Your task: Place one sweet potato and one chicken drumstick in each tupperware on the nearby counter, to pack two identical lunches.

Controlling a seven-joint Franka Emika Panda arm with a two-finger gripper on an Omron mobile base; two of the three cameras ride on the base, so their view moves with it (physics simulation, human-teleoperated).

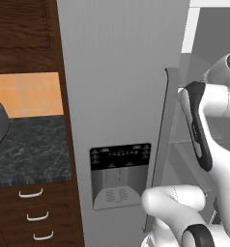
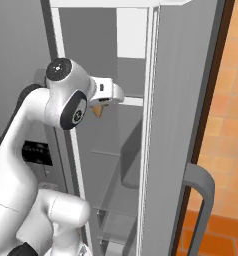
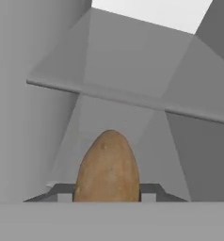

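**A:** How far along is the packing looking?

**B:** Early, I'd judge. The white arm's two-finger gripper [image 3: 108, 197] is reaching inside the tall grey fridge [image 1: 122, 96], and its jaws are sitting partly closed around a brown, egg-shaped, rough-skinned sweet potato [image 3: 108, 167], one dark finger pad [image 3: 149, 190] pressing each flank.

**A:** So where is that potato sitting?

**B:** It is hanging in the grip, in front of a pale fridge shelf [image 3: 132, 99], clear of the walls. From the right base camera a small orange-brown tip [image 2: 97, 111] is peeking out under the hand.

**A:** And the tubs?

**B:** I'm seeing none. The dark marbled stone counter [image 1: 30, 149] is lying left of the fridge, so carrying, dropping, and every drumstick are probably remaining.
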